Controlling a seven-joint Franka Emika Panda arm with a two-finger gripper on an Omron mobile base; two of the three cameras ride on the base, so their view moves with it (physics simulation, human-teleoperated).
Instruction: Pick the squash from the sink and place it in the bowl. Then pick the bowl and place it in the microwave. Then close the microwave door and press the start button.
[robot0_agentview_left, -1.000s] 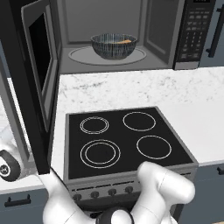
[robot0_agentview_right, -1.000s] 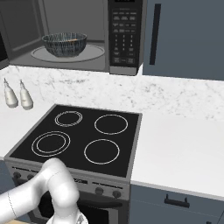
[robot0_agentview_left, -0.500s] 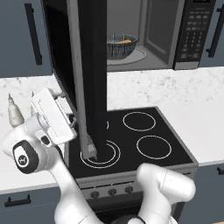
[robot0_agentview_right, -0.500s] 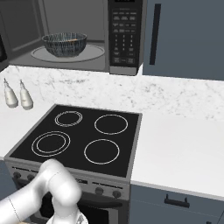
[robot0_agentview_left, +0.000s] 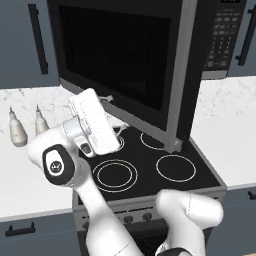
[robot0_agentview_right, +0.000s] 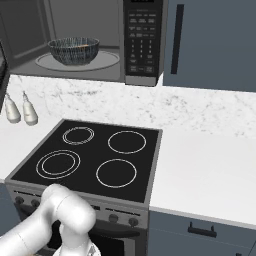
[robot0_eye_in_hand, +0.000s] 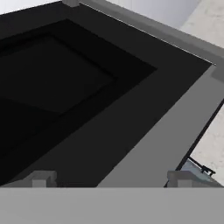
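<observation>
The microwave (robot0_agentview_right: 90, 40) hangs above the stove, with its button panel (robot0_agentview_right: 140, 40) at the right. Inside it, the bowl (robot0_agentview_right: 74, 50) rests on the glass turntable, and a trace of the orange squash (robot0_agentview_right: 89, 45) shows at its rim. The microwave door (robot0_agentview_left: 125, 65) stands half swung, its dark window facing the left base camera. My gripper (robot0_agentview_left: 114, 114) is open and sits close against the door's outer face. In the hand view the dark glass and grey frame of the microwave door (robot0_eye_in_hand: 144, 131) lie just beyond my gripper (robot0_eye_in_hand: 111, 178). The sink is out of view.
A black four-burner stove (robot0_agentview_right: 95, 155) lies below the microwave. Two small bottles (robot0_agentview_right: 20, 110) stand on the marble counter to its left. Grey cabinets (robot0_agentview_right: 210, 45) flank the microwave, and open counter (robot0_agentview_right: 210, 175) stretches to the right.
The microwave door has swung further toward shut, from edge-on to showing its broad face. My hand has moved right along with it, staying against the door.
</observation>
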